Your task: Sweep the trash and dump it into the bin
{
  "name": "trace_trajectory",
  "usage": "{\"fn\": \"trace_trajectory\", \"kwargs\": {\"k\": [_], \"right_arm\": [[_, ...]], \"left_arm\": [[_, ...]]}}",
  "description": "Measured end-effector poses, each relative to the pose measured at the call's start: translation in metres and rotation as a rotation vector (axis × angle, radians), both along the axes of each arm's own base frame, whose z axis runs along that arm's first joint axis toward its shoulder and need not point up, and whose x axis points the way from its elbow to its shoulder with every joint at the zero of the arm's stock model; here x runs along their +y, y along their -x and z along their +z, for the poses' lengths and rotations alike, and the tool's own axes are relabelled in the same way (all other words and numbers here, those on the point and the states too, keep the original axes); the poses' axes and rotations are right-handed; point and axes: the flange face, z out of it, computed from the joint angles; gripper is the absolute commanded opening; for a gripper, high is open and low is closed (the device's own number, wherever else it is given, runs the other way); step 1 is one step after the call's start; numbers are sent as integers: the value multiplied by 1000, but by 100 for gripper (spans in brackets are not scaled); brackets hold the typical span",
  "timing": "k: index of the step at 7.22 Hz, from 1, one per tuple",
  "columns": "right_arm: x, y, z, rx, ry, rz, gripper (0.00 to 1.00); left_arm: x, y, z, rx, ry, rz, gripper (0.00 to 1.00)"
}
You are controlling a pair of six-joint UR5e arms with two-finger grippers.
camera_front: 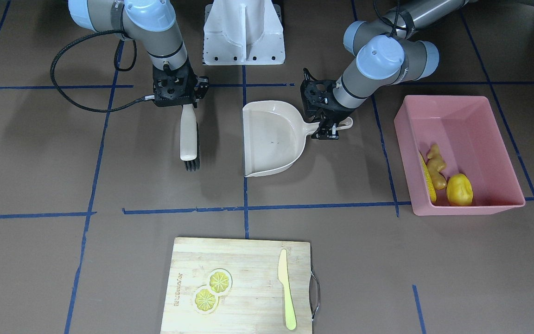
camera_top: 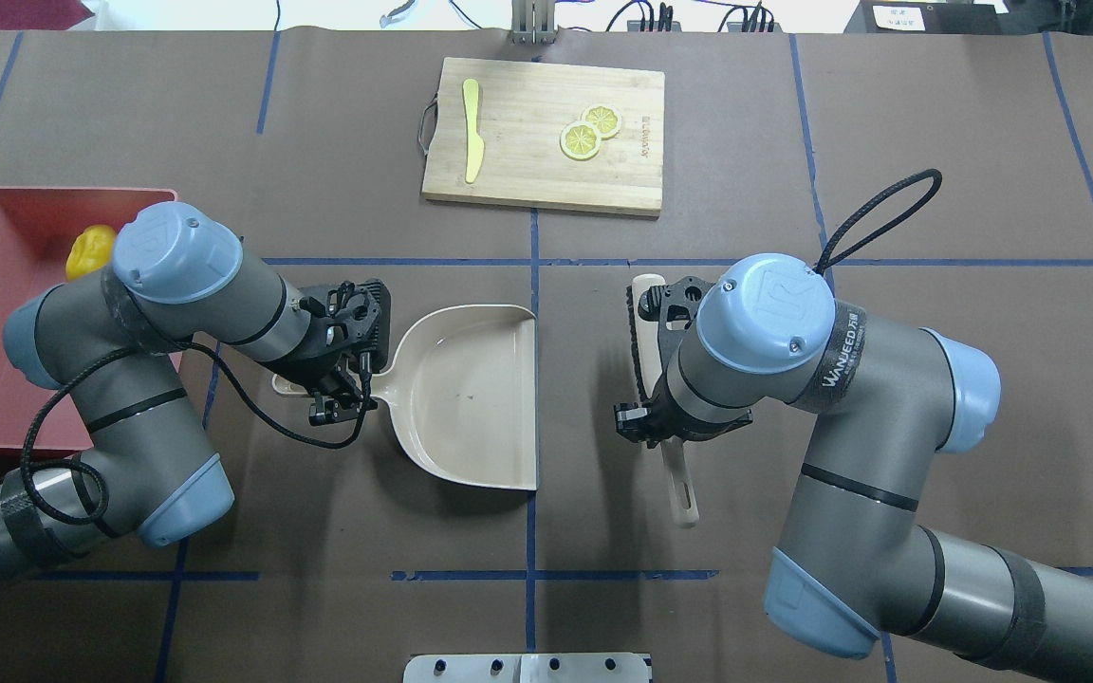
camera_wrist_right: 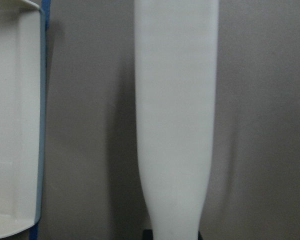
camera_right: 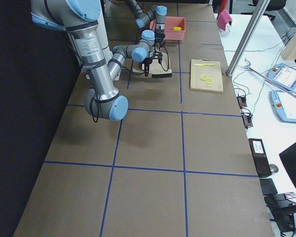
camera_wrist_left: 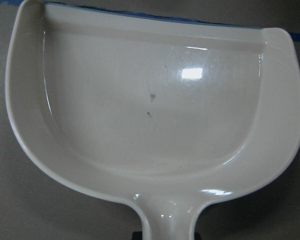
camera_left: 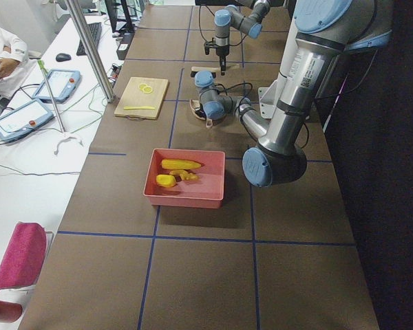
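Three trash items, a corn cob (camera_front: 427, 178), a ginger root (camera_front: 435, 167) and a potato-like piece (camera_front: 459, 189), lie in the pink bin (camera_front: 480, 116). The dustpan (camera_front: 271, 139) sits empty on the brown, blue-taped bench (camera_front: 387, 260). The left end effector (camera_front: 328, 132), near the bin, is opening at the dustpan handle. The right end effector (camera_front: 188, 104), well apart from the bin, is closed on the handle of the brush (camera_front: 188, 137).

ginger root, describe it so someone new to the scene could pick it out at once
Find the pink bin at the table's end on the robot's left. Inside it, the ginger root is the tan, knobbly piece beside the ribbed corn cob. Both its neighbours are yellow.
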Motion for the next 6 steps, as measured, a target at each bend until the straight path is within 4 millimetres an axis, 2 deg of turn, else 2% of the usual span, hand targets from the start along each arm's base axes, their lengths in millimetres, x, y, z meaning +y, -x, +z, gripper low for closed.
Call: {"fn": "trace_trajectory", "kwargs": {"k": [2, 3, 4, 6], "right_arm": [[1, 0, -1, -2, 3, 3, 1], [1, 0, 0, -1, 6, 4, 2], [1, 0, 1, 2, 9, 5, 1], [-2, -4, 6, 6, 13, 8, 0]], "left_arm": [[-7, 13, -8, 11, -26, -42, 100], [-16, 32, -20, 26, -38, -74, 100], [-23, 60, -31, 33, -43, -111, 100], [-42, 141, -47, -29, -2, -192, 100]]}}
